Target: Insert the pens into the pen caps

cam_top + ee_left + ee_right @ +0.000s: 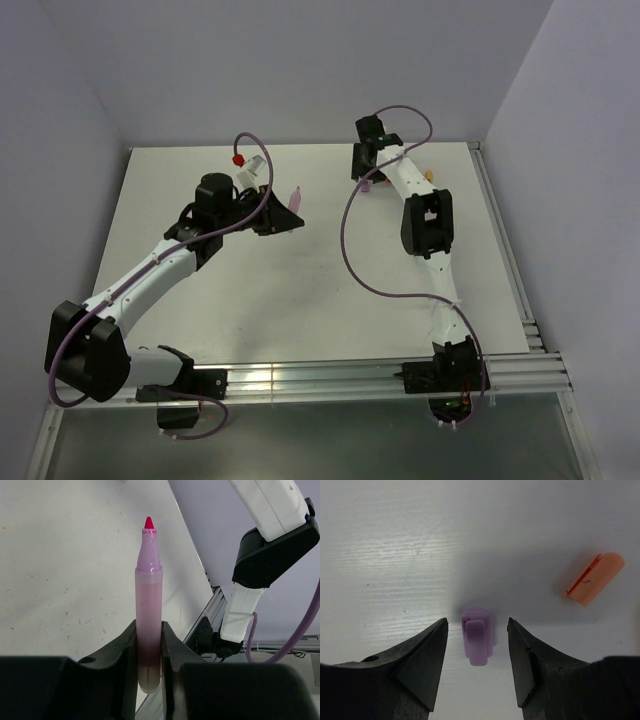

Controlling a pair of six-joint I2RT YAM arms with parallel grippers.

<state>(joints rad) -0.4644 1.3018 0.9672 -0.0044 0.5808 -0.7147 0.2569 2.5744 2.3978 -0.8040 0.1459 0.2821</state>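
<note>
My left gripper (149, 630) is shut on the lower body of a pale pink pen (148, 600). The pen stands straight up between the fingers, its bare red tip pointing away. In the top view this pen (294, 198) is held above the middle of the table. My right gripper (477, 622) hangs open at the back of the table, right above a small purple pen cap (477, 636). The cap lies between the two fingers and touches neither of them. An orange pen cap (596, 578) lies on its side to the right of the gripper.
The white table (300, 290) is closed in by pale walls at the back and on both sides. Aluminium rails (330, 375) run along the near edge and the right side. A small red object (238, 158) sits by the left arm's purple cable.
</note>
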